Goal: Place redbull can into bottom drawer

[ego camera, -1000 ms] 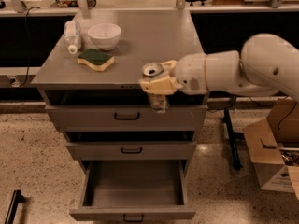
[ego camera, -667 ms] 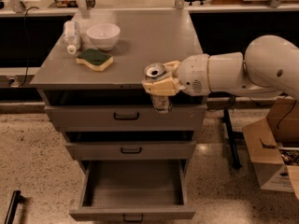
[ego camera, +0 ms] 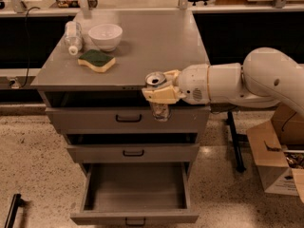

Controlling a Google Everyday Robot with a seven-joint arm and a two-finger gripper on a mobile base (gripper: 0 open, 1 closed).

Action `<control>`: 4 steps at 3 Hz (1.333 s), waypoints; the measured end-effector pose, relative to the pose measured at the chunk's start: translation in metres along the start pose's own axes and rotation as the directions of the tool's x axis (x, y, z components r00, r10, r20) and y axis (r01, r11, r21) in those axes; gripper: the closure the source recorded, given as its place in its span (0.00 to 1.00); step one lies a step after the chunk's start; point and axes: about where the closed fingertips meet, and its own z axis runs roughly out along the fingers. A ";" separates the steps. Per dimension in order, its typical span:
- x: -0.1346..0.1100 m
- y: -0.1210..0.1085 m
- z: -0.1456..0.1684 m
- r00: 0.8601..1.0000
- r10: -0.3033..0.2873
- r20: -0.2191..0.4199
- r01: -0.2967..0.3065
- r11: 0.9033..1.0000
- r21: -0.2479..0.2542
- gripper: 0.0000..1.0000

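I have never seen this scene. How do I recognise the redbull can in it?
Find the grey cabinet with three drawers. At the front edge of its top, right of the middle, the gripper reaches in from the right, shut around the redbull can. It is the only slim metal can; the bottle, bowl and sponge sit at the top's left.

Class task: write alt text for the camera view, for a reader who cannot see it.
A two-finger gripper on a white robot arm clasps a slim silver-and-blue redbull can upright at the front edge of a grey metal cabinet, whose bottom drawer stands open below. A white bowl, green sponge and clear plastic bottle rest on top.
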 end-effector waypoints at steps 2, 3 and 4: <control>0.028 0.002 0.029 0.999 -0.008 0.053 0.008 1.000 0.010 1.00; 0.055 0.009 0.068 0.988 -0.076 0.131 0.074 0.997 0.019 1.00; 0.057 0.008 0.073 0.984 -0.102 0.145 0.100 0.995 0.019 1.00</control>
